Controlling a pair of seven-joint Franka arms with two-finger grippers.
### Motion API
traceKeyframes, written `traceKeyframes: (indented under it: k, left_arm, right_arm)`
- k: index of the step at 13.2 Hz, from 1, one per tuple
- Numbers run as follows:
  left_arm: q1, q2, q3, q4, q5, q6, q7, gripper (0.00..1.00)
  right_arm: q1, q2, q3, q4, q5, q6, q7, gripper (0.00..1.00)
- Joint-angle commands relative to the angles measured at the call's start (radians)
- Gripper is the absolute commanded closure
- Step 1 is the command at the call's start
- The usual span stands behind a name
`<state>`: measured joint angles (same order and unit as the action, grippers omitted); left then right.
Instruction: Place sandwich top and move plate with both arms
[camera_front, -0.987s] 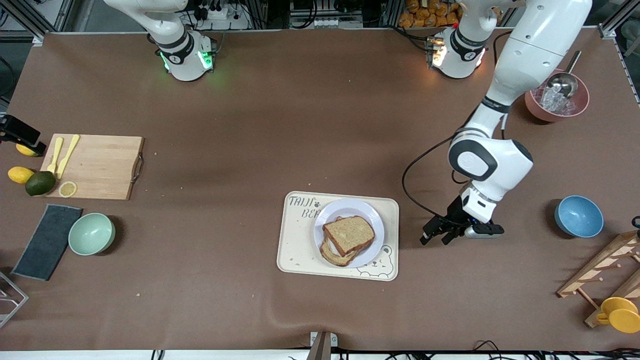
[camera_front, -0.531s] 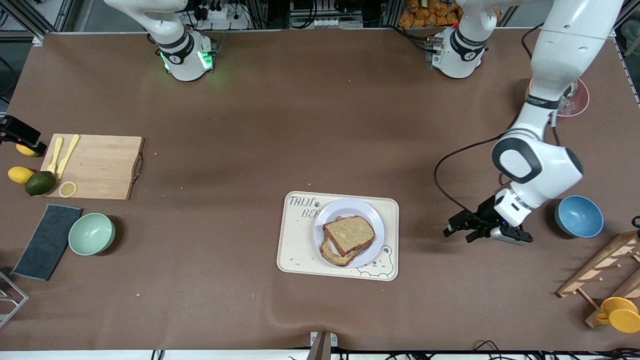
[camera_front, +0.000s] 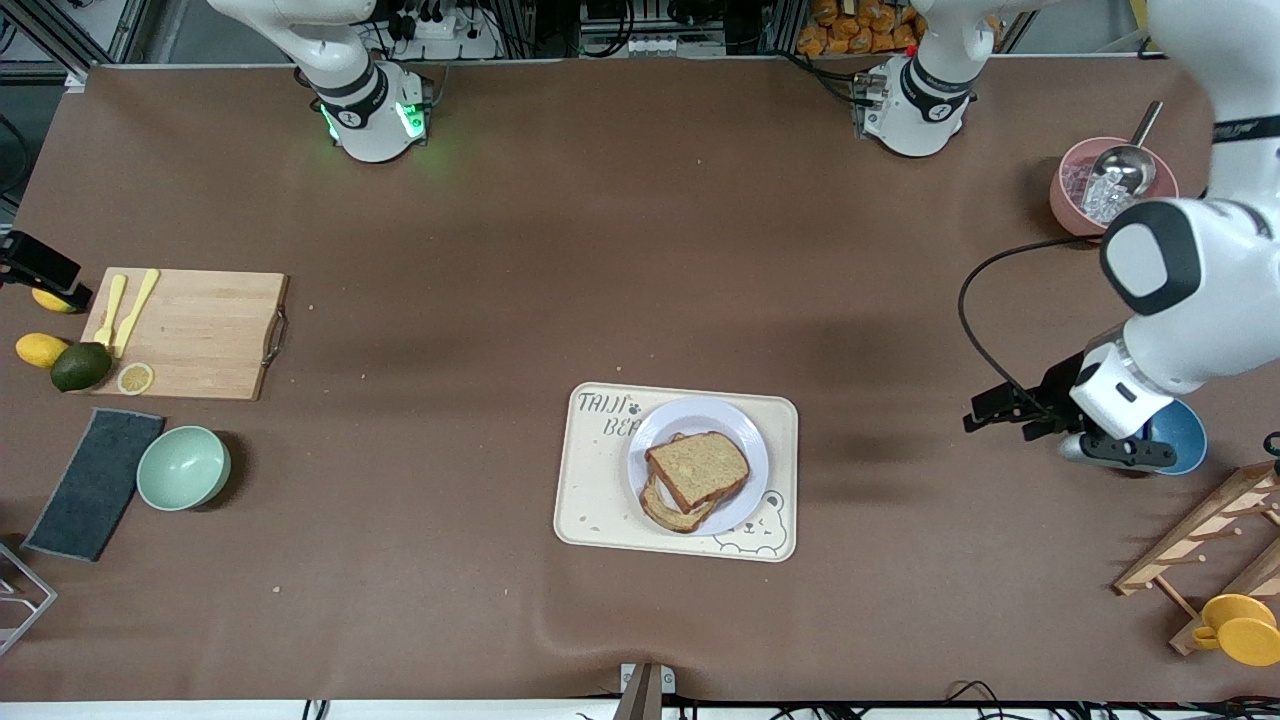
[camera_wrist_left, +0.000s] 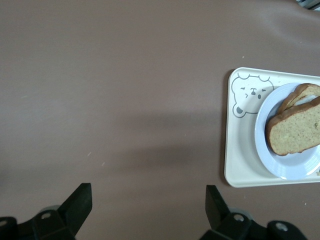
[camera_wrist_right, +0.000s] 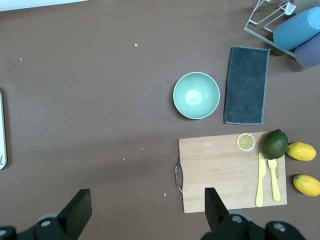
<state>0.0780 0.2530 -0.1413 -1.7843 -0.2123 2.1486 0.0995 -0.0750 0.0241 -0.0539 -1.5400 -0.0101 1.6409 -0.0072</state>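
Note:
The sandwich top (camera_front: 697, 468), a plain brown bread slice, lies on a lower slice (camera_front: 665, 512) on the pale round plate (camera_front: 700, 410). The plate sits on a cream bear-print tray (camera_front: 590, 480). My left gripper (camera_front: 1000, 418) hangs open and empty over bare table, between the tray and a blue bowl. The left wrist view has its gripper (camera_wrist_left: 146, 200) wide apart, with the sandwich top (camera_wrist_left: 297, 131), plate (camera_wrist_left: 280, 165) and tray (camera_wrist_left: 237, 150) off to one side. My right gripper (camera_wrist_right: 146, 202) is open and empty, high over the table beside a cutting board's handle.
A blue bowl (camera_front: 1180, 430), a pink bowl with a scoop (camera_front: 1085, 200), a wooden rack (camera_front: 1200, 540) and a yellow cup (camera_front: 1240, 628) stand at the left arm's end. At the right arm's end are a cutting board (camera_front: 190, 333), a green bowl (camera_front: 183, 467), a grey cloth (camera_front: 95, 483) and citrus fruit.
My left arm has swung away from the tray toward its own end of the table, gripper open throughout. The sandwich and plate have not moved.

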Motion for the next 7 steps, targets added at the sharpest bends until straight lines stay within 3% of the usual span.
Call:
traceKeyframes:
  k: [1, 4, 7]
  left_arm:
    - [-0.015, -0.087, -0.033, 0.067, 0.181, -0.195, -0.15, 0.0]
    - [-0.015, -0.156, -0.057, 0.154, 0.235, -0.418, -0.19, 0.0]
    - [-0.107, -0.236, 0.0, 0.154, 0.234, -0.472, -0.195, 0.0]
  right_arm:
    - [-0.029, 0.007, 0.014, 0.012, 0.016, -0.01, 0.0, 0.0]
    - [-0.032, 0.007, 0.014, 0.012, 0.016, -0.01, 0.0, 0.0]
    - [-0.035, 0.007, 0.014, 0.011, 0.016, -0.01, 0.0, 0.0]
